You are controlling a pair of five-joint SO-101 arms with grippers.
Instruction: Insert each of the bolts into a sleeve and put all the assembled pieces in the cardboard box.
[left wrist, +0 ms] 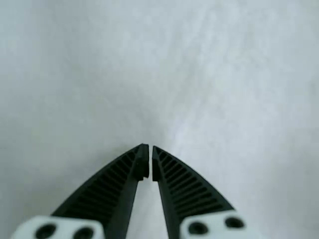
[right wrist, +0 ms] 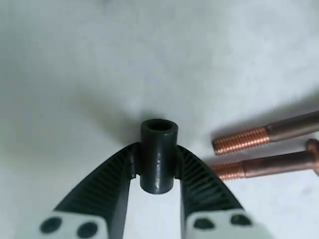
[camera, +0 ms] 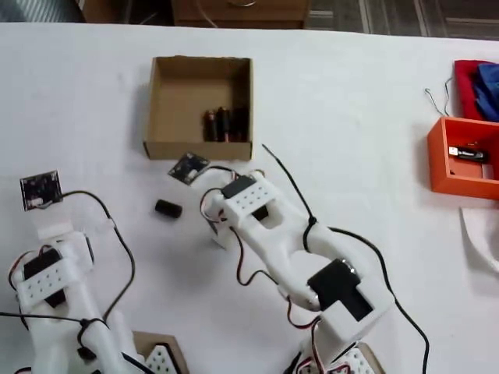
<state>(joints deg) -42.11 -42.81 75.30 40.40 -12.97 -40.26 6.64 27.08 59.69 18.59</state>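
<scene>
Clamped in the right gripper (right wrist: pixel 156 162), 1 sleeve (right wrist: pixel 158 149) is held bore-outward, presumably to receive 1 of the 2 bolts (right wrist: pixel 259 137) laid nearby. Left gripper (left wrist: pixel 147 162) is seen closed and empty.

You're looking at the cardboard box (camera: pixel 158 105) sitting upper left of centre in the high view, with assembled pieces (camera: pixel 224 123) lying in its lower right corner. A loose sleeve (camera: pixel 168 209) is lying on the table (camera: pixel 351 93) just below the box, left of the right arm (camera: pixel 269 226). A tray (camera: pixel 437 160) is sitting at the right edge. A held sleeve (right wrist: pixel 158 162) is sitting in the right gripper (right wrist: pixel 157 148), with two bolts (right wrist: pixel 269 133) lying just beside it.
</scene>
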